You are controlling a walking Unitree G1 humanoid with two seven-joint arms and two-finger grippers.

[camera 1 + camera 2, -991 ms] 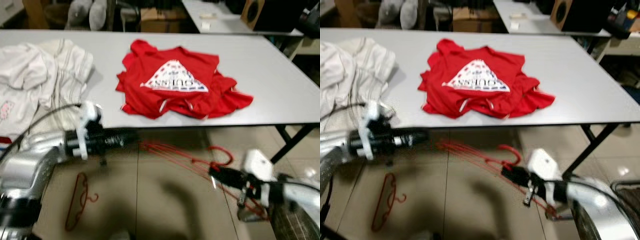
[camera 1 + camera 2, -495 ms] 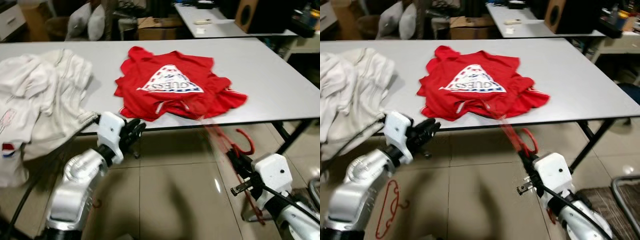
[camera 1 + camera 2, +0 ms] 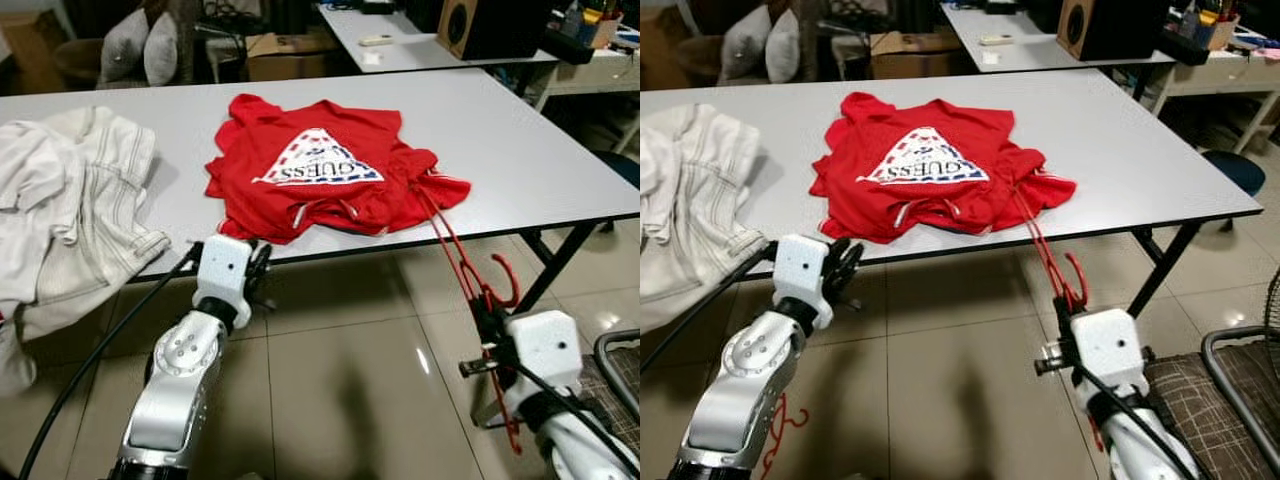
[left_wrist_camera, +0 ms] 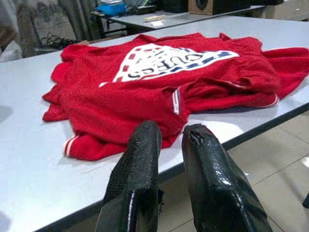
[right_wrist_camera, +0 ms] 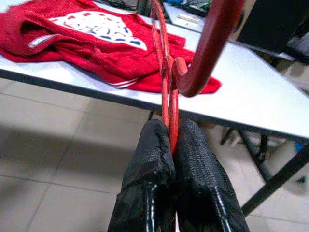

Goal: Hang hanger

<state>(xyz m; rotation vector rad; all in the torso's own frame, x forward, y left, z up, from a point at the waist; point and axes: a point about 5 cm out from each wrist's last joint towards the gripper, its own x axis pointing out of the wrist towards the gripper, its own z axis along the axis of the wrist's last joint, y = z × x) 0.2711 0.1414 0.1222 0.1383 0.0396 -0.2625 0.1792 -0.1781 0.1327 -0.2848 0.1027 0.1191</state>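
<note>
The right gripper (image 5: 170, 145) is pinching a red hanger (image 3: 465, 270) just beside the table (image 3: 540, 150) edge, near the red shirt (image 3: 320, 175). The left gripper (image 4: 169, 140), fingers slightly apart, is pointing at the shirt, whose print is reading "GUESS". White clothes (image 3: 70, 210) are lying further left. A second hanger (image 3: 775, 445) is lying on the floor.

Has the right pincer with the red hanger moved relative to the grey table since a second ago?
Yes. The right pincer, shut on the thin red wire hanger, has swung its far end up from below the grey table edge onto the red T-shirt.
</note>
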